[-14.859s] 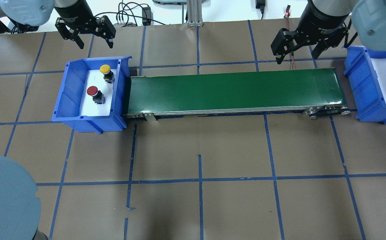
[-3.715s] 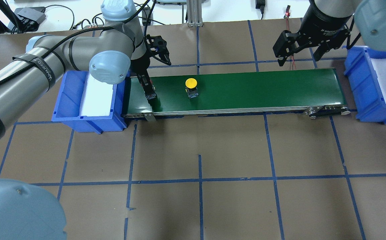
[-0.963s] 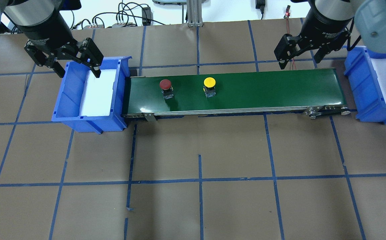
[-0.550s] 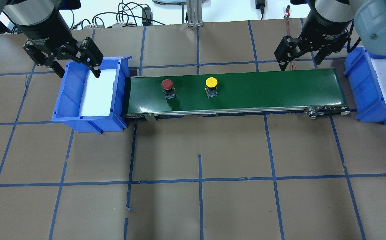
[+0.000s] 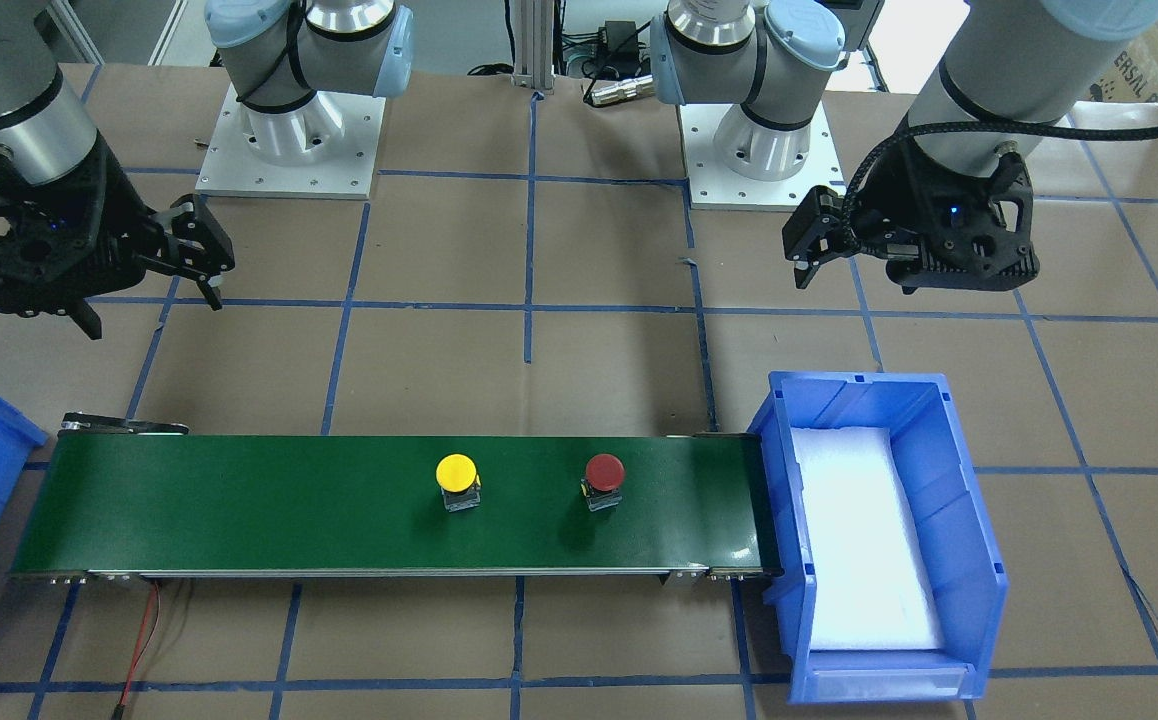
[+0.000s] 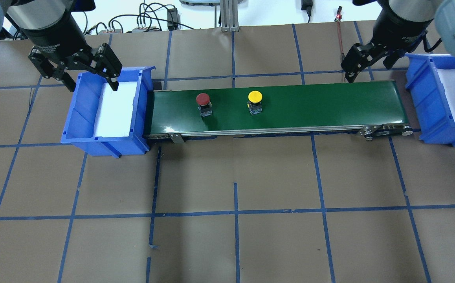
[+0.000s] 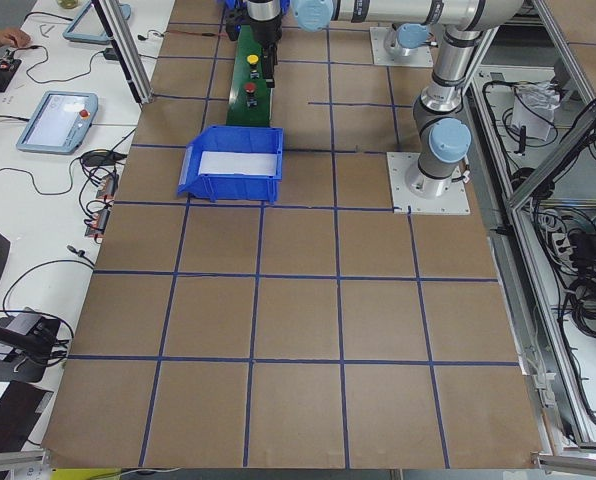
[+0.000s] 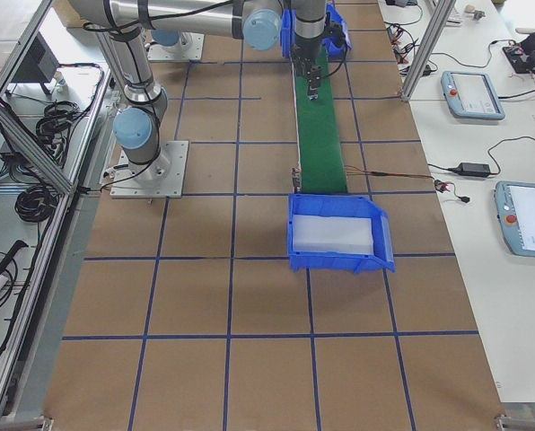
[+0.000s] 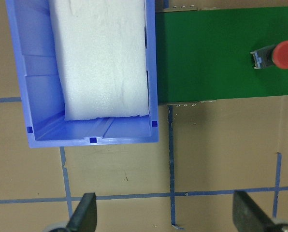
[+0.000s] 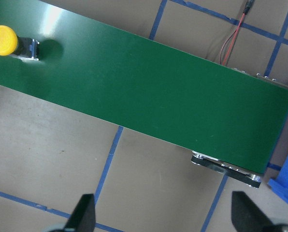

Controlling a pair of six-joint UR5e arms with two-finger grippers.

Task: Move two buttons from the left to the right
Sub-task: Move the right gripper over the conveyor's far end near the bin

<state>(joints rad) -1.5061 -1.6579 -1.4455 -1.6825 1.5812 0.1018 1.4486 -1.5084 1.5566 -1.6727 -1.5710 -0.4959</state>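
Note:
Two buttons stand upright on the green conveyor belt (image 6: 321,106). The red button (image 6: 202,100) is on the belt's left part, and the yellow button (image 6: 255,96) is near the middle. Neither gripper touches them. My left gripper (image 6: 92,74) hangs open and empty high above the table, on the near side of the left blue bin (image 6: 82,114). Its wrist view shows the red button (image 9: 284,54) off to the right. Short of the belt's right end, my right gripper (image 6: 367,67) is open and empty. The yellow button (image 10: 3,40) sits at the left edge of the right wrist view.
The left blue bin holds only a white foam liner (image 6: 115,110). A second blue bin (image 6: 428,98) with white foam stands at the belt's right end. A red and black wire (image 6: 339,35) lies behind the belt. Blue tape lines cross the brown table.
Both buttons have ridden a little to the right on the belt. My right gripper has shifted right, toward the right bin. The left gripper has moved up and sideways.

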